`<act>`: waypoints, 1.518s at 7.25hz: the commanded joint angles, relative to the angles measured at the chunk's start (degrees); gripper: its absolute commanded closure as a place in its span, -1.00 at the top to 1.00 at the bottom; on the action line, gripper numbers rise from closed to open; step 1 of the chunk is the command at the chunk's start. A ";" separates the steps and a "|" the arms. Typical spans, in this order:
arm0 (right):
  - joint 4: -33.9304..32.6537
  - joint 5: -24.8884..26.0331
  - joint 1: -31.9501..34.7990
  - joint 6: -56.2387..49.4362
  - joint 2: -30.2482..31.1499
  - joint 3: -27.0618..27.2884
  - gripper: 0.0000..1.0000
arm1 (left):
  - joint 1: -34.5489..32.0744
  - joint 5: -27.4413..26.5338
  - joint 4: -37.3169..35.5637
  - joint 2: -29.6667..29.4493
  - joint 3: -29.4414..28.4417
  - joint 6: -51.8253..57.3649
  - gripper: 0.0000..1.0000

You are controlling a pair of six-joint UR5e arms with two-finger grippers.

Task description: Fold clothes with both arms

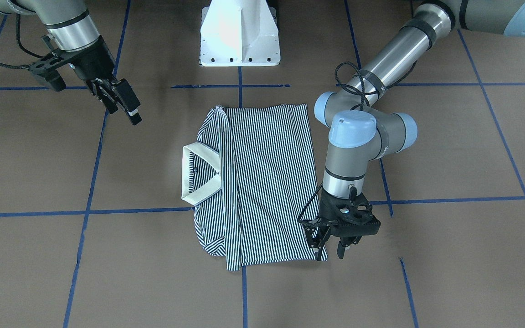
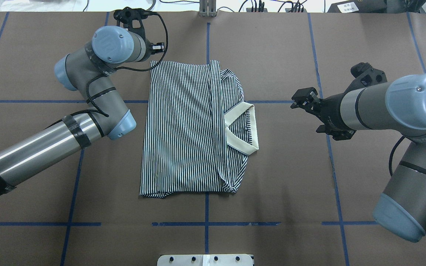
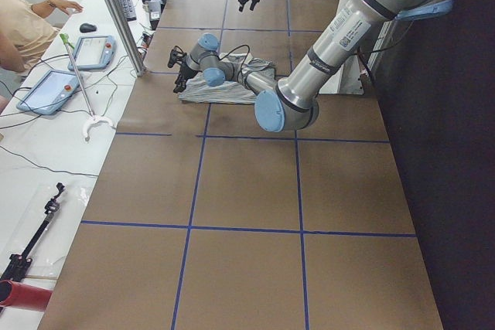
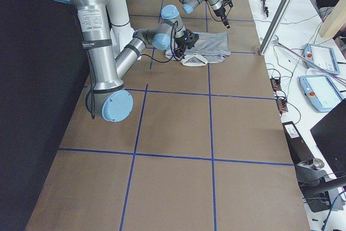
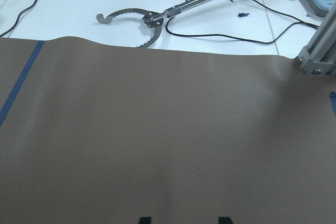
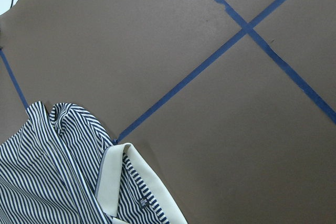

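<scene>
The striped polo shirt (image 1: 267, 182) (image 2: 183, 129) lies flat in the middle of the table. It is folded into a rectangle, with its cream collar (image 1: 198, 173) (image 2: 240, 127) toward my right side. My left gripper (image 1: 330, 253) points down beside the shirt's far left corner, fingers apart. The left wrist view shows only bare brown table between the fingertips (image 5: 144, 220). My right gripper (image 1: 123, 109) (image 2: 301, 100) hangs open above the table, well clear of the collar. Collar and a striped fold (image 6: 52, 171) show in the right wrist view.
The white pedestal base (image 1: 239, 41) stands at the robot's edge. Blue tape lines (image 2: 205, 224) grid the brown table. Beyond the far edge, a white bench holds cables, a metal reaching tool (image 5: 157, 17) and tablets (image 3: 93, 48). A person (image 3: 23, 28) sits there.
</scene>
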State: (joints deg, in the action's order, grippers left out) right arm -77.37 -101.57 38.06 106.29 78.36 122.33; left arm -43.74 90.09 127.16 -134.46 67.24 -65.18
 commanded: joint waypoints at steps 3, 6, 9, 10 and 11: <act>-0.06 1.55 0.00 -0.90 -1.79 -3.14 1.00 | 0.14 4.13 0.99 2.97 3.69 0.22 0.17; -0.14 1.64 -0.96 -1.79 -5.41 -5.79 1.00 | -0.12 7.44 0.90 3.50 5.35 0.14 0.17; -0.85 2.34 -6.04 -1.44 -8.57 -6.84 1.00 | -5.64 13.59 0.72 5.86 5.62 5.57 0.17; -0.85 4.87 -8.59 -1.26 -9.18 -8.15 1.00 | -6.44 16.32 0.81 8.57 8.58 5.93 0.17; -0.94 5.85 -10.09 -1.17 -12.76 -11.38 1.00 | -6.71 16.34 0.55 10.25 11.74 6.72 0.17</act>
State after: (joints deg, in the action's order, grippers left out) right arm -78.23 -97.37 30.25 104.96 68.63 113.95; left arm -49.67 105.15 127.84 -126.55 75.60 -59.47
